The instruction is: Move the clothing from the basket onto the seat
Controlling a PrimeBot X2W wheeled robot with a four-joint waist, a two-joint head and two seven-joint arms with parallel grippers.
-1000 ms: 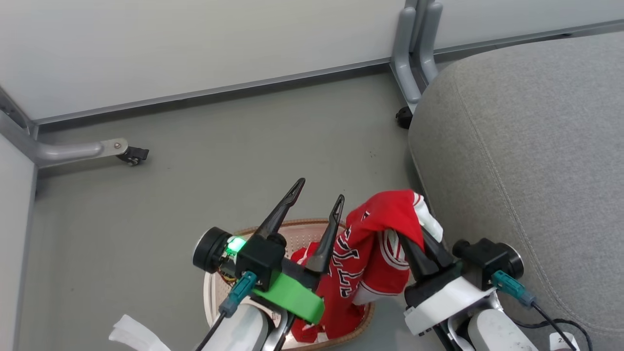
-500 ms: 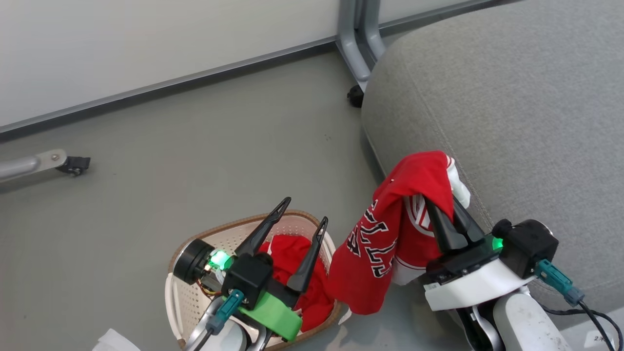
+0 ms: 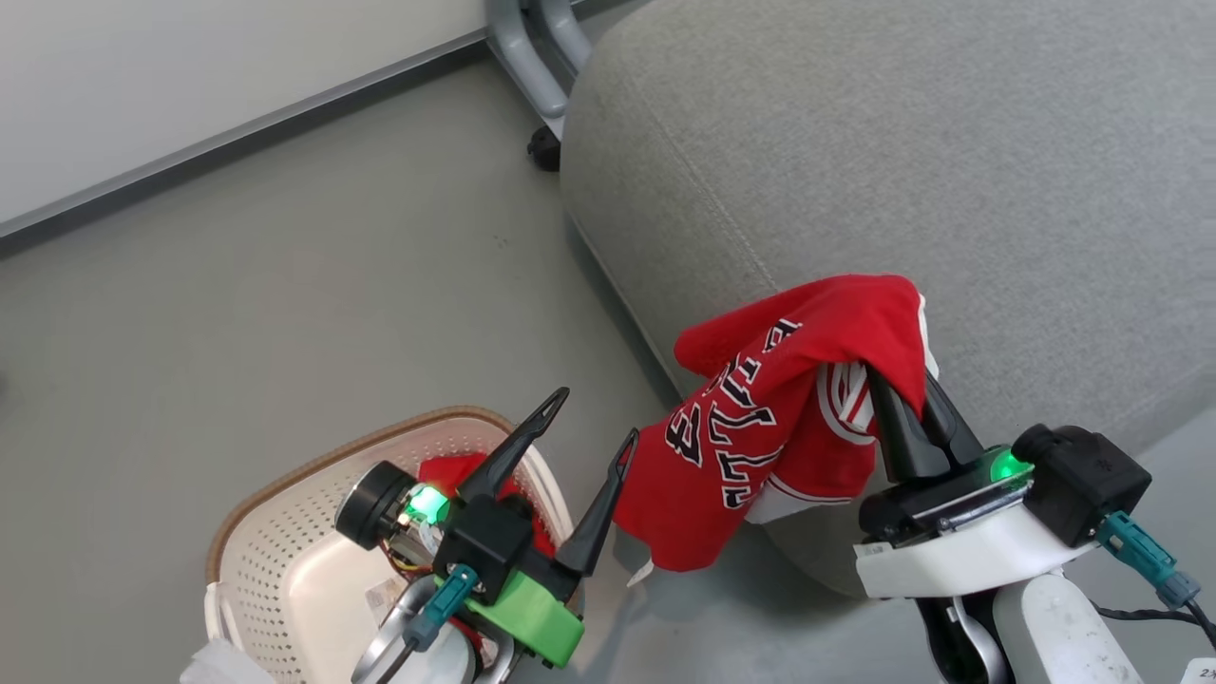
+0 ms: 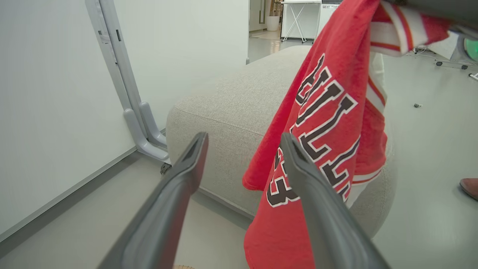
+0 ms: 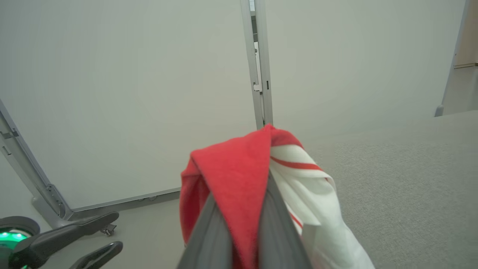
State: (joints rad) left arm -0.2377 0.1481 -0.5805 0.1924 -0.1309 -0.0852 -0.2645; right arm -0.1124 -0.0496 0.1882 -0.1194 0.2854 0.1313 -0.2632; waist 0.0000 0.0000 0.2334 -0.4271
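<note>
The red "BULLS 23" jersey hangs from my right gripper, which is shut on its top fold. It dangles against the front left corner of the grey seat, above the floor. In the right wrist view the gripper pinches red and white-trimmed cloth beside the seat. My left gripper is open above the right rim of the cream basket. A bit of the plain red garment shows inside, mostly hidden by the arm. The left wrist view has the open gripper before the jersey.
White partition panels stand behind, with grey feet and a black caster close to the seat's far corner. Grey floor lies between wall, basket and seat. A reddish-brown shape sits on the floor at the left wrist view's right edge.
The head camera has swung right, so everything has slid left. My right gripper has carried the jersey out of the basket and up against the seat's corner. The left gripper stays open.
</note>
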